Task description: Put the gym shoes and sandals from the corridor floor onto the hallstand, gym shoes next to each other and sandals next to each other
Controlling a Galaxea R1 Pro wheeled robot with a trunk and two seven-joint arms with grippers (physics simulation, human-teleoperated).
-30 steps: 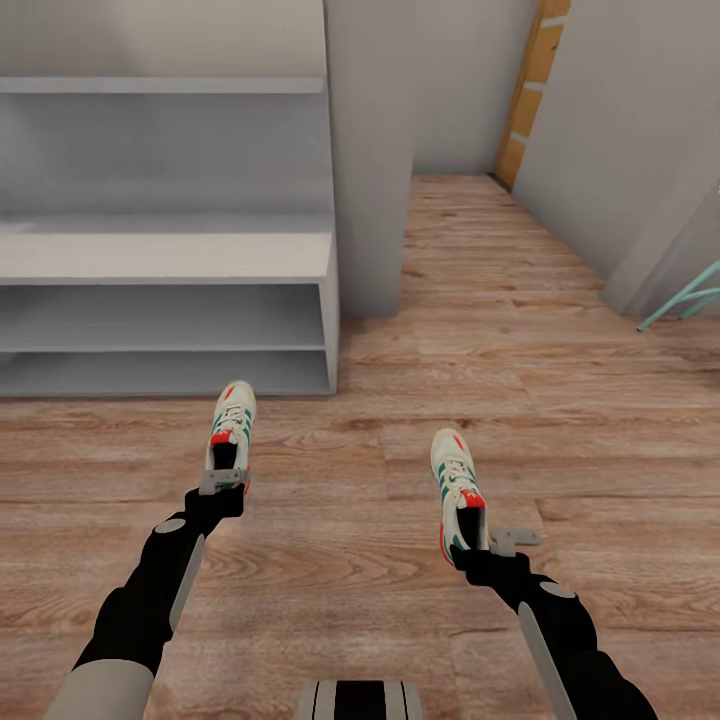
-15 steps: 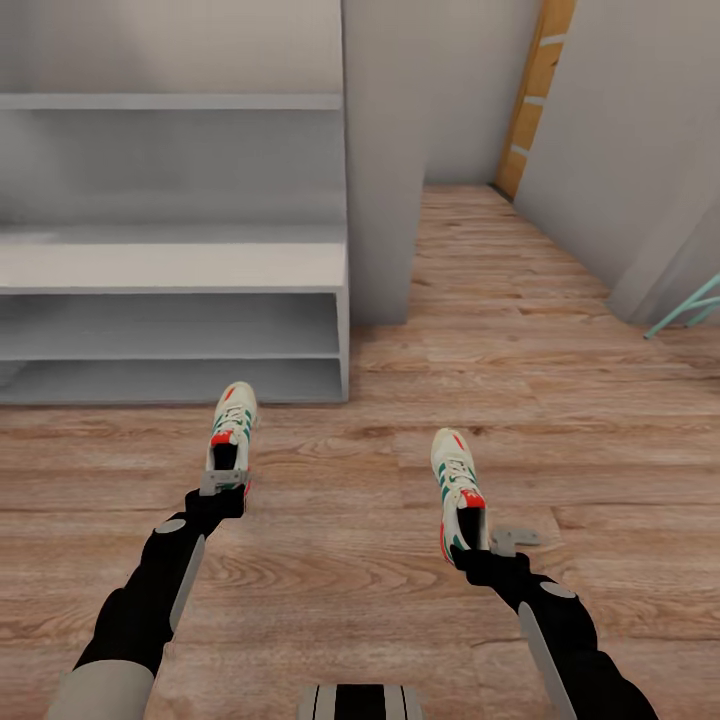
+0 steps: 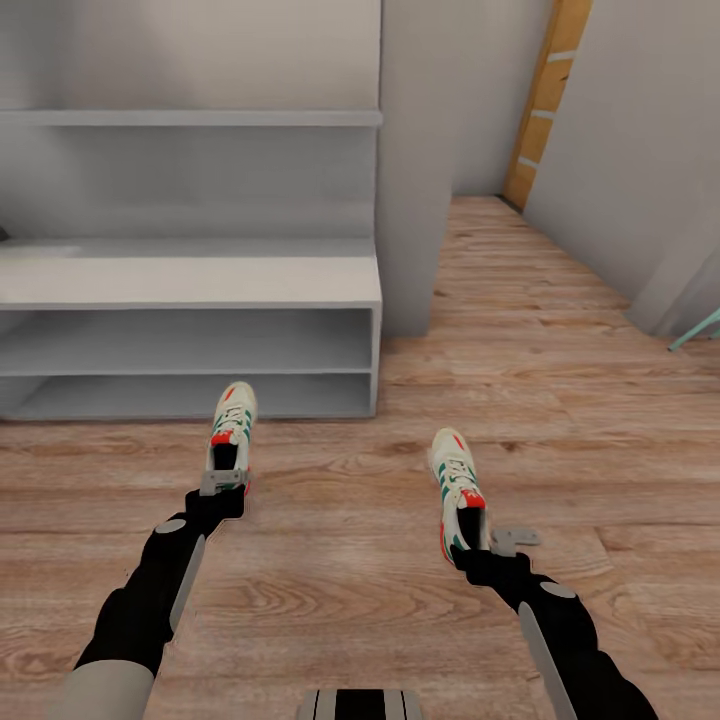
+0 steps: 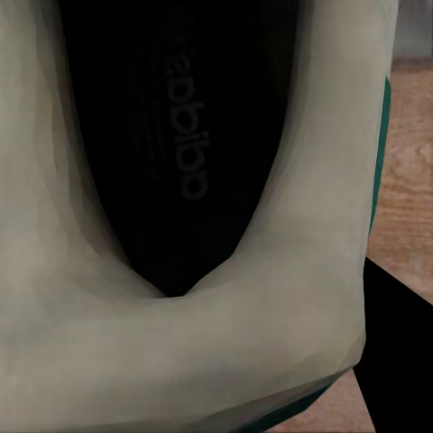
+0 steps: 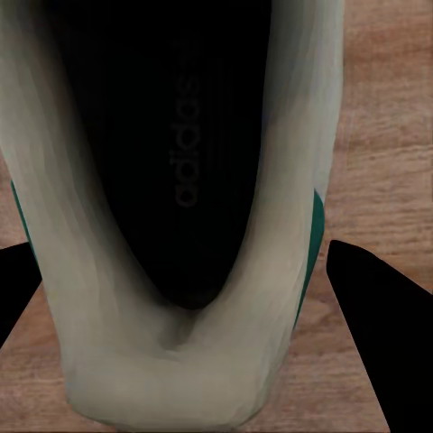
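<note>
Left gripper (image 3: 223, 484) pinching heel of left shoe (image 3: 231, 425); right gripper (image 3: 480, 545) pinching right shoe (image 3: 457, 485). Both showing cream uppers, green stripes, red-orange tongues, facing rack (image 3: 190, 281).

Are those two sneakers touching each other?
Apart. The head view shows the left gym shoe and the right gym shoe with bare floor between.

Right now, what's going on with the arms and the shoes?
Each arm carries one gym shoe by its heel: the left gripper holds the left gym shoe, the right gripper the right gym shoe. Both shoes point toward the hallstand, above the corridor floor. Its bench top and tiers hold no shoes where visible. Neither shoe is on the rack yet.
</note>
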